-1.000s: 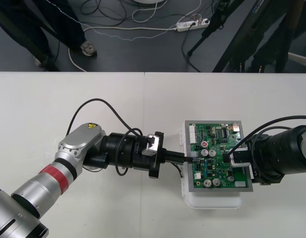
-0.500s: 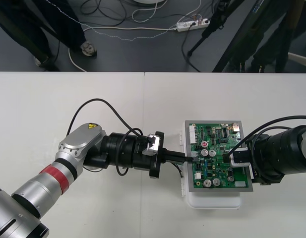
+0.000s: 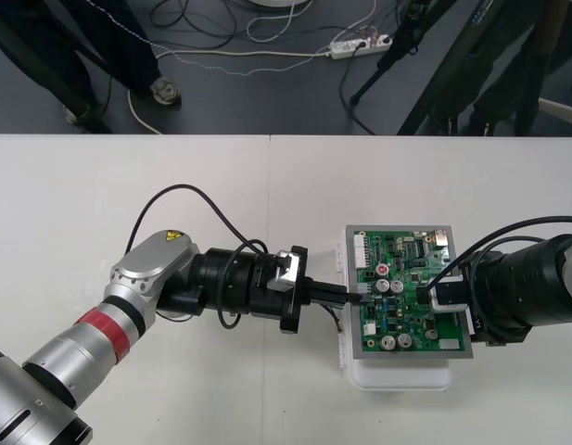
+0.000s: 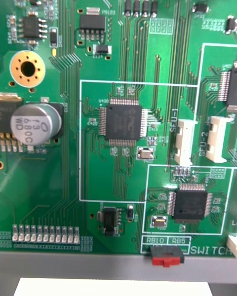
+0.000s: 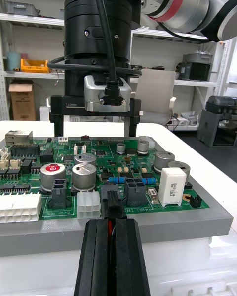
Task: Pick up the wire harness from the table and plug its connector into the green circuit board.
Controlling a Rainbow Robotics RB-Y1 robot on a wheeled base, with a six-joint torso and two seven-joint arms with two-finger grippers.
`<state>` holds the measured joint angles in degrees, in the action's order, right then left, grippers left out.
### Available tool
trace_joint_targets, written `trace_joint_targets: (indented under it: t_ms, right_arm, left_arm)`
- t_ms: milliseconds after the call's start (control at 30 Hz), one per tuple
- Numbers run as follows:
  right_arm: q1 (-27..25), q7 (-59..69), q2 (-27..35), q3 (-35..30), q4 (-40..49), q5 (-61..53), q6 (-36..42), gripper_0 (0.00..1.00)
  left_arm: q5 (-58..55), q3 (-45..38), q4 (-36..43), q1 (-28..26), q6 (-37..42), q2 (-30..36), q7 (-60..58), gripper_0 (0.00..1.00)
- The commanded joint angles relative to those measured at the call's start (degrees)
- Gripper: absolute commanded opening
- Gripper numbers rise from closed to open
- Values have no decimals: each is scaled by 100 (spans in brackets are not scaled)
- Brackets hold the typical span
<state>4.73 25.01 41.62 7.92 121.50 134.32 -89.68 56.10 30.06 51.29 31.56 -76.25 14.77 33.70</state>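
The left end effector point(image 3: 349, 298) lies level at the left edge of the green circuit board point(image 3: 408, 269), which sits on its white base point(image 3: 401, 375) on the right part of the surface point(image 3: 221, 185); its fingers point(image 5: 94, 256) are pressed close together on the wire harness point(image 5: 113, 229), with red and black wires showing between them; the black plug point(image 5: 112, 202) is at the connector row on that edge, though I cannot tell if it is seated; the right end effector point(image 5: 95, 129) stands over the board's right side, fingers spread wide, holding nothing.
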Motion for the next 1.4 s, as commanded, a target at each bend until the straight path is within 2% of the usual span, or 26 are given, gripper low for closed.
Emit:
trace_joint_targets:
  t_ms: [33,1400]
  right_arm:
    - [125,-67,-84,69,93,-73,-32,100]
    - [125,-58,-84,69,93,-73,-32,100]
  left_arm:
    - [-73,140,100,246,110,-299,-285,0]
    - [-99,140,100,237,119,-343,-320,0]
